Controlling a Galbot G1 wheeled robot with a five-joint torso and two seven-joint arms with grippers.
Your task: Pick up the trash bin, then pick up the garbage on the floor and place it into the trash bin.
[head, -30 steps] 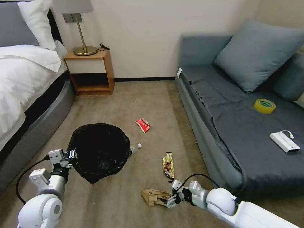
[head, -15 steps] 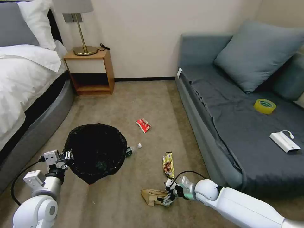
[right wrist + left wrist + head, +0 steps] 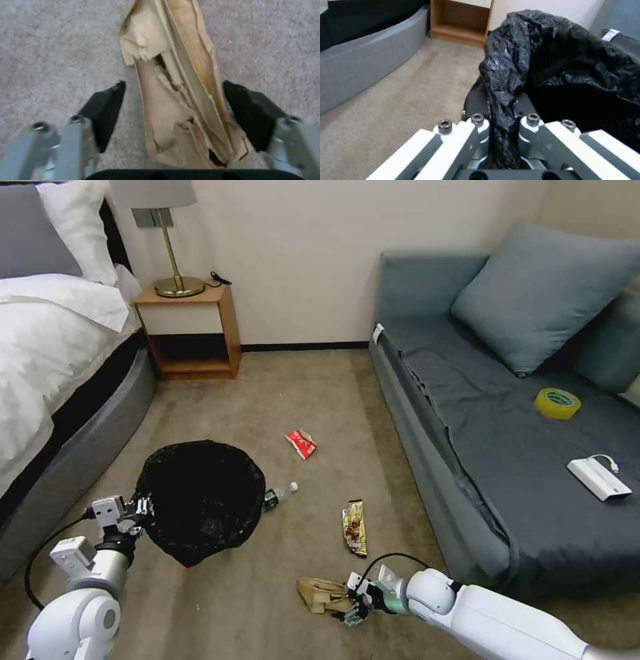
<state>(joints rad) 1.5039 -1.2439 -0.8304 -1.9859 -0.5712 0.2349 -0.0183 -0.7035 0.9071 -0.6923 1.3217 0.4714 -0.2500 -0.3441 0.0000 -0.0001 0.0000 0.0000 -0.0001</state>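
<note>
The trash bin [image 3: 200, 500], lined with a crinkly black bag, hangs just above the carpet with my left gripper [image 3: 143, 508] shut on its rim [image 3: 501, 100]. Garbage lies on the floor: a crumpled brown paper bag [image 3: 320, 593], a yellow-brown snack wrapper [image 3: 354, 526], a red snack wrapper [image 3: 301, 443] and a small bottle [image 3: 280, 494] beside the bin. My right gripper [image 3: 352, 607] is low at the carpet, open, its two black fingers [image 3: 106, 110] standing on either side of the paper bag [image 3: 176, 100] without touching it.
A grey sofa [image 3: 507, 447] runs along the right, carrying a yellow tape roll [image 3: 557, 403] and a white box with a cable [image 3: 599, 477]. A bed [image 3: 47, 367] is at the left, with a wooden nightstand [image 3: 190, 330] and lamp beyond. Open carpet lies between them.
My right gripper has moved down over the paper bag, now straddling it. The left arm with the bin shifted slightly left, uncovering more of the bottle.
</note>
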